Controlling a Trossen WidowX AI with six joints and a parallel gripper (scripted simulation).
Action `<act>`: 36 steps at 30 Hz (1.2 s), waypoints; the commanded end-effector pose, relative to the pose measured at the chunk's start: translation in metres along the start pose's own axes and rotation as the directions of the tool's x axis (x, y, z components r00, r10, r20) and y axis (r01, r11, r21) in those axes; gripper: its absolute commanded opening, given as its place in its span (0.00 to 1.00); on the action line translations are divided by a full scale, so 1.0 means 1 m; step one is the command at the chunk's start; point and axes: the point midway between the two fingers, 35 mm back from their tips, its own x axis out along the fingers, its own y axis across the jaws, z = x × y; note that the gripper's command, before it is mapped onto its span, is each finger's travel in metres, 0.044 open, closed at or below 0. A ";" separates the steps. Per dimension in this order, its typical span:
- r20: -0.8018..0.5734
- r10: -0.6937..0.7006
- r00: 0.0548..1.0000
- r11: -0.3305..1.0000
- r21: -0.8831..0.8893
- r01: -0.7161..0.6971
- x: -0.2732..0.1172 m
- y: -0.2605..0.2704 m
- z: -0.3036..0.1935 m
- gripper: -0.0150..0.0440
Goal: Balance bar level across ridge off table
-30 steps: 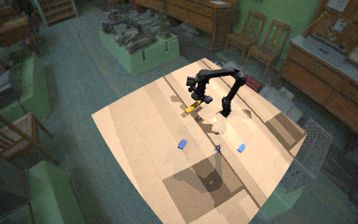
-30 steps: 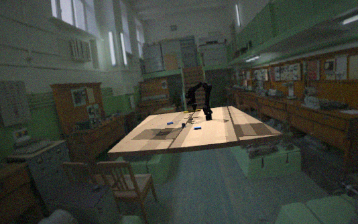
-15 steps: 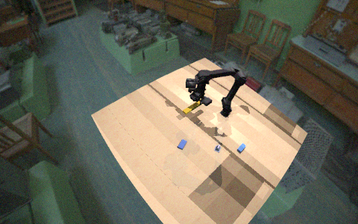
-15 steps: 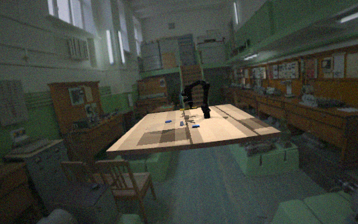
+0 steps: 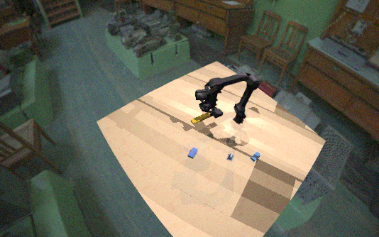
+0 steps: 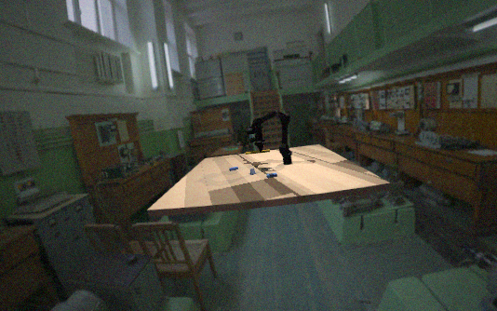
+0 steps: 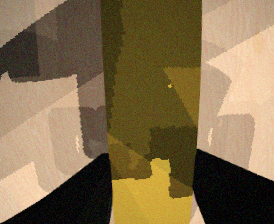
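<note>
The yellow bar [image 5: 200, 118] [image 6: 250, 152] [image 7: 155, 60] is held off the table, roughly level in the exterior view. My gripper [image 5: 212, 113] [image 6: 260, 149] [image 7: 150, 161] is shut on it, one black finger on each side in the wrist view. The bar runs up out of the wrist view. The small blue-grey ridge [image 5: 230, 156] [image 6: 252, 171] stands on the table, well away from the bar and nearer the front in the top view. Its top is too small to make out clearly. Nothing rests on it that I can see.
A flat blue block [image 5: 192, 152] [image 6: 234, 169] lies on one side of the ridge, and another blue block [image 5: 255, 156] [image 6: 271, 175] lies on the other. The wooden table [image 5: 150, 142] [image 6: 196, 196] carries patchy shadows. The arm's base [image 5: 239, 117] stands behind the ridge.
</note>
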 end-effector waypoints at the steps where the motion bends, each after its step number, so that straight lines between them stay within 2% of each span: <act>1: 0.008 0.002 1.000 0.999 0.048 -0.003 -0.002 0.011 0.009 0.25; 36: 0.011 0.013 1.000 0.909 0.416 -0.017 -0.006 0.119 0.045 0.25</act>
